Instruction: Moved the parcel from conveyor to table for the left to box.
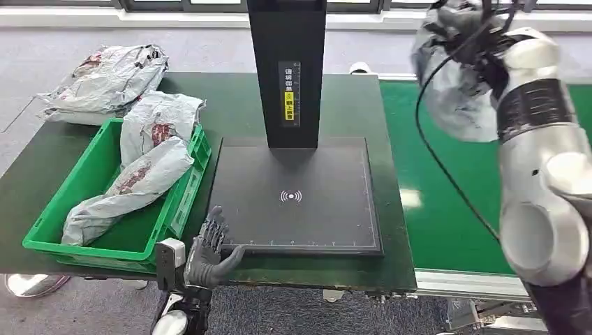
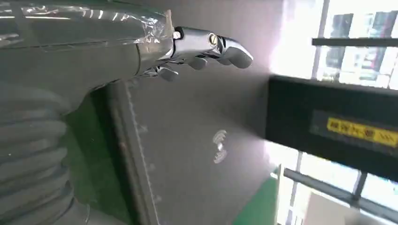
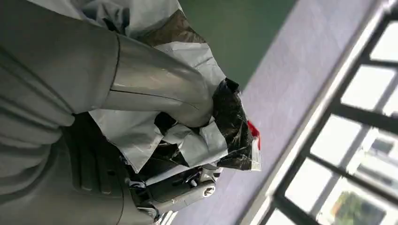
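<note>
Head view: right hand (image 1: 482,63) raised high over green conveyor (image 1: 447,209), fingers wrapped round grey poly-bag parcel (image 1: 450,91); parcel airborne, hanging below the grip, not yet over tabletop (image 1: 230,105). Left hand (image 1: 213,248) at near edge of tabletop by black scan pad (image 1: 297,195), holding nothing, fingers apart & upright. Green crate (image 1: 77,244) on left w/ bagged parcels inside; another bagged parcel (image 1: 105,80) on tabletop behind crate. Black post (image 1: 287,70) rises behind pad.

Left wrist view: left hand's fingers (image 2: 220,44) extended, loosely apart, nothing in them; scan pad beneath.

Right wrist view: thumb (image 3: 155,89) & fingers (image 3: 183,190) pinching crumpled parcel film (image 3: 197,136) from both sides; black inner layer & red tag showing.

Handling (est.): soft, light, floppy, film slick – bunches under grip. Take hold at a gathered fold near middle so the bulk won't swing or slip out
</note>
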Robot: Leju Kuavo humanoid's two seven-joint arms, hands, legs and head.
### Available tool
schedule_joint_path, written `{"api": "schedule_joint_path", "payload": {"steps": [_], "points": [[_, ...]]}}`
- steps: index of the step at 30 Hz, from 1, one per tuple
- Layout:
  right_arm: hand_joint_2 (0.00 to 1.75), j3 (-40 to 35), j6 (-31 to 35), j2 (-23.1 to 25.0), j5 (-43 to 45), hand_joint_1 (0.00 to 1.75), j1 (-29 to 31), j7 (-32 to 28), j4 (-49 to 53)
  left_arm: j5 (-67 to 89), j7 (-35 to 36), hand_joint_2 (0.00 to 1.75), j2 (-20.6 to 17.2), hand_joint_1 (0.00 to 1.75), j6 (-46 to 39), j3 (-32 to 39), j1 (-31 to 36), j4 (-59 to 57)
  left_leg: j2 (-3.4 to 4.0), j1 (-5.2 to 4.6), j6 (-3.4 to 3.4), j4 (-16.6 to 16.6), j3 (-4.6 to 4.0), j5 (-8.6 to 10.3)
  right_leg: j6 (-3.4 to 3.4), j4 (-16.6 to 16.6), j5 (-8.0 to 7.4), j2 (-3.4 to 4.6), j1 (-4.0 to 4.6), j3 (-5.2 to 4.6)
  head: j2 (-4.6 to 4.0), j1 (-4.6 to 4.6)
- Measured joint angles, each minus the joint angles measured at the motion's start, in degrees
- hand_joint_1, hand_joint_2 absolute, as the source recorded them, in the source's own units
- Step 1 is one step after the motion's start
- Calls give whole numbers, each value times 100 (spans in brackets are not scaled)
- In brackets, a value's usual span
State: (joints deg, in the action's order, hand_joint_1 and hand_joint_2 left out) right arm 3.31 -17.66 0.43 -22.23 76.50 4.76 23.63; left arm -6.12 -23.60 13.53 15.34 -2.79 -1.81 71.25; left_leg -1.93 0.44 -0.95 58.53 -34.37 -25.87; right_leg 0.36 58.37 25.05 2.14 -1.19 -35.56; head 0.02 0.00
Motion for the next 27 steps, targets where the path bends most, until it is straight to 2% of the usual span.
{"api": "schedule_joint_path", "payload": {"steps": [6,13,14,21,27], "points": [[175,-530,-15,736,193,175,-434,42,-55,55,-396,175,37,0,131,-171,60,306,-17,12,-7,1,-4,5,-3,1,-1,-8,13,-1,0,0],[175,-1129,20,961,542,175,-842,33,-57,14,-481,175,37,0,408,-309,-44,1134,-26,17,-5,2,-12,3,-2,-1,1,-17,2,-1,-2,0],[175,-1199,17,967,604,2,-880,55,-57,9,-516,175,37,0,446,-311,-55,1193,-24,16,-4,2,-12,3,-2,-2,1,-16,1,-2,-2,0],[175,-1755,431,973,925,0,-1182,-223,-72,-37,-590,175,26,0,514,-413,-127,1421,-24,13,-5,3,-11,3,-2,-3,1,-16,4,-2,0,0],[175,-1922,328,993,1172,0,-1230,-291,-116,-65,-645,175,-17,0,494,-455,-128,1410,-23,14,-6,3,-10,4,-3,-3,0,-16,9,-1,0,0]]}}
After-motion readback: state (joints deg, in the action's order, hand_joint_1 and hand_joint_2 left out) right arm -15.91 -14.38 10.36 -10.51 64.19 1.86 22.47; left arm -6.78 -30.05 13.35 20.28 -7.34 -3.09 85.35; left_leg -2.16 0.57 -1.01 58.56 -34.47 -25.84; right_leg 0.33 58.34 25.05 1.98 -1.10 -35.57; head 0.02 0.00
